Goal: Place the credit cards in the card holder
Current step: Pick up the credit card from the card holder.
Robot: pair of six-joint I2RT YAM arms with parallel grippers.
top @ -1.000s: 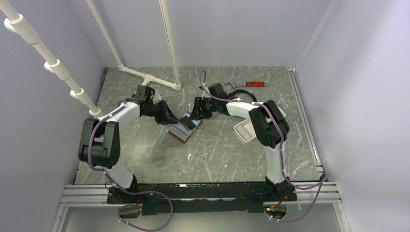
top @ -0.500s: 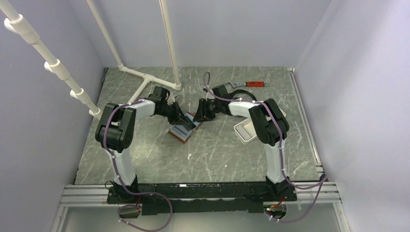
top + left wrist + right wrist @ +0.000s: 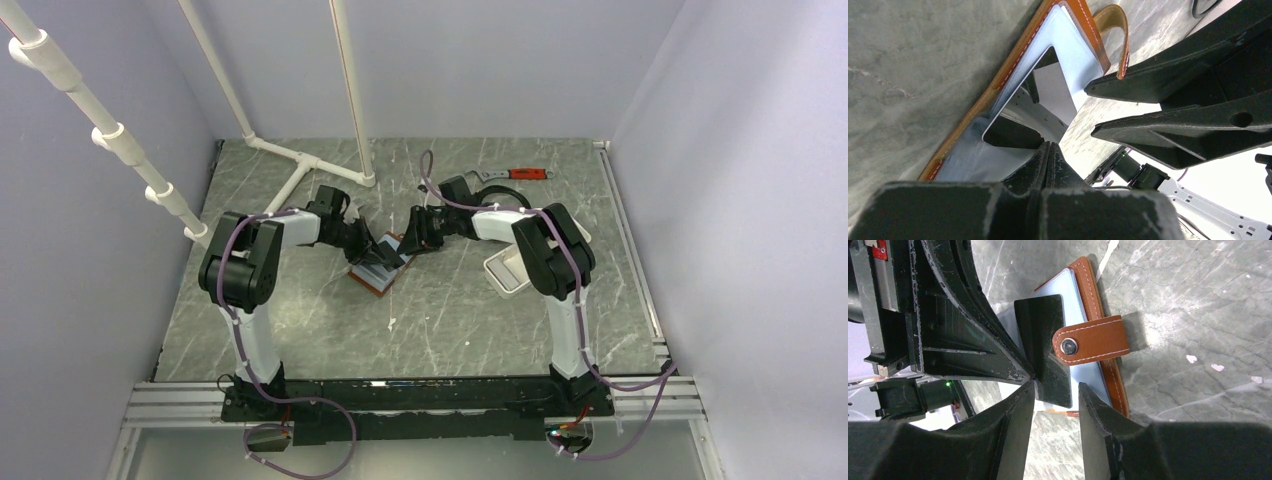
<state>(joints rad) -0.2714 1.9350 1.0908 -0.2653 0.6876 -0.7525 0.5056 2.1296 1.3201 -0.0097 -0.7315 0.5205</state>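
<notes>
Card holder [image 3: 1089, 287]: stitched tan leather, tab [image 3: 1093, 340] at 3 o'clock. Credit card [image 3: 1043, 330]: glossy dark rectangle. Left gripper [image 3: 1048, 148] pinched closed; right gripper [image 3: 1055, 387] narrowly parted.

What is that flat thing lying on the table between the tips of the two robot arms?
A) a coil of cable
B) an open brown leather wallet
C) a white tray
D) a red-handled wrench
B: the brown card holder lies open between the left fingers and the right fingers, with a dark card resting on it.
</notes>
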